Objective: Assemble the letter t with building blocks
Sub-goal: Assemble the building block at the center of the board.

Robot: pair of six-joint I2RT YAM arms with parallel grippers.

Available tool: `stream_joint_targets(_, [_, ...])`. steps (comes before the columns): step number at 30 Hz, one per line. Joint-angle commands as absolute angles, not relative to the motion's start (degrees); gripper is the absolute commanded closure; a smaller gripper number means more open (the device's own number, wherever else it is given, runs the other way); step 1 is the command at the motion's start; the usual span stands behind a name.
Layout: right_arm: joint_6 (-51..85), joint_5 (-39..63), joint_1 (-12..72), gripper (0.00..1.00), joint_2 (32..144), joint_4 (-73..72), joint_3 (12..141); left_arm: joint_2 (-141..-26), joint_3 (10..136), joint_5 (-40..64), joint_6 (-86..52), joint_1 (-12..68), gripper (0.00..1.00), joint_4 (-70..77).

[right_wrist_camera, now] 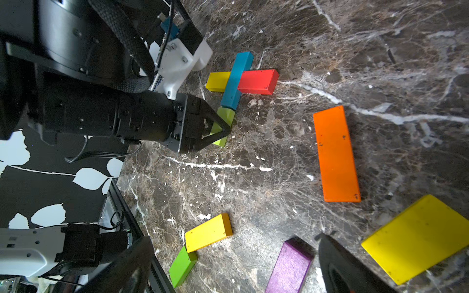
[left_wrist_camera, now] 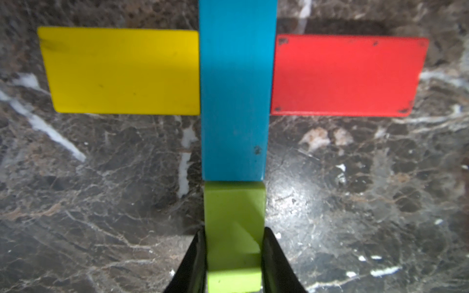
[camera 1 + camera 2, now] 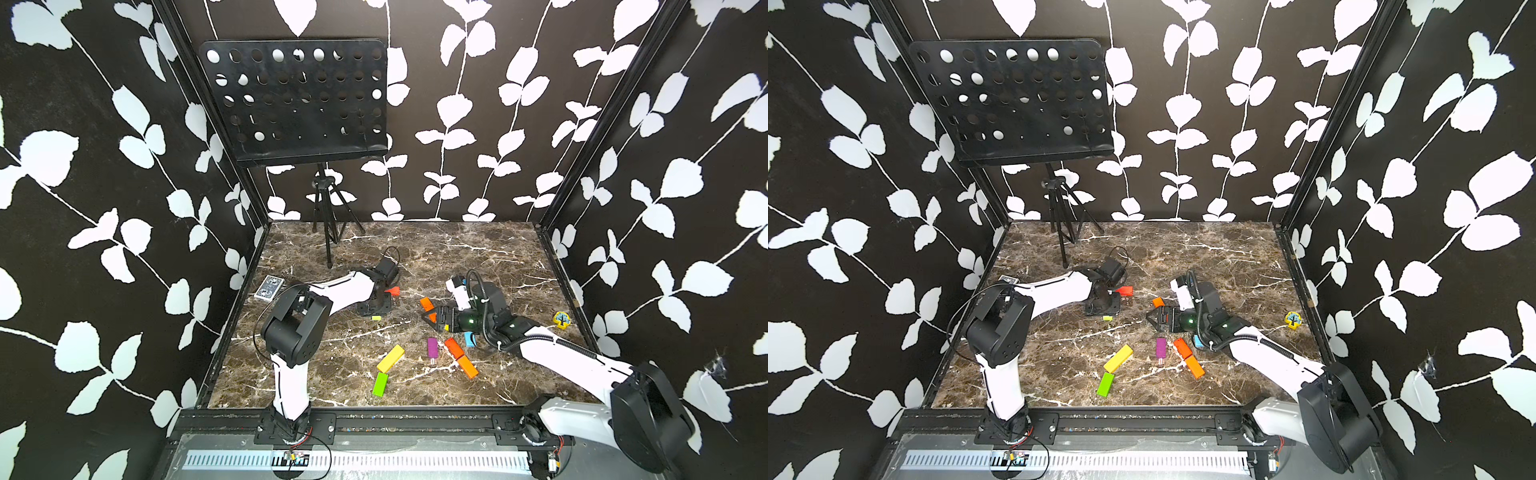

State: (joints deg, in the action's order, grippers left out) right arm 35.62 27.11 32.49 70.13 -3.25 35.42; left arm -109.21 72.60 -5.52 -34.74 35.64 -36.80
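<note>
We hold the left tool clamped on the lime green block, one jaw on each long side. The block's far end, just ahead of the tool's tips, butts against the near end of the cyan block. That cyan block runs straight away from the tool as the stem of the letter. The yellow block and the red block touch it on either side farther ahead and form the crossbar. All three lie flat on the bench. In the left wrist view, the green block lines up well with the stem, but we cannot tell whether it already rests fully flat or hangs slightly tilted in the jaws. We judge the letter nearly finished: crossbar and upper stem are placed, and the lower stem is at its spot but not yet released. What remains, as we read it, is to settle the green block, open the jaws and back away without nudging the row. Our right tool hovers with its jaws wide apart and nothing between them, well apart from the letter. Spare pieces lie scattered under and around it: the orange block, the purple block, the wide yellow piece, the small yellow bar and the darker green bar. None of these seems needed for the shape.
</note>
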Motion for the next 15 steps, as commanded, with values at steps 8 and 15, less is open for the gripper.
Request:
stream_joint_targets(8, [35.9,27.6,32.1,0.01,68.7,-5.4,34.6,-112.5,73.1,-5.7,-33.7,35.0,0.59,-39.9])
stream_joint_targets(15, [36.0,27.6,32.1,0.01,68.3,-5.5,34.1,-112.5,73.1,-6.2,-33.6,35.0,0.54,-40.0])
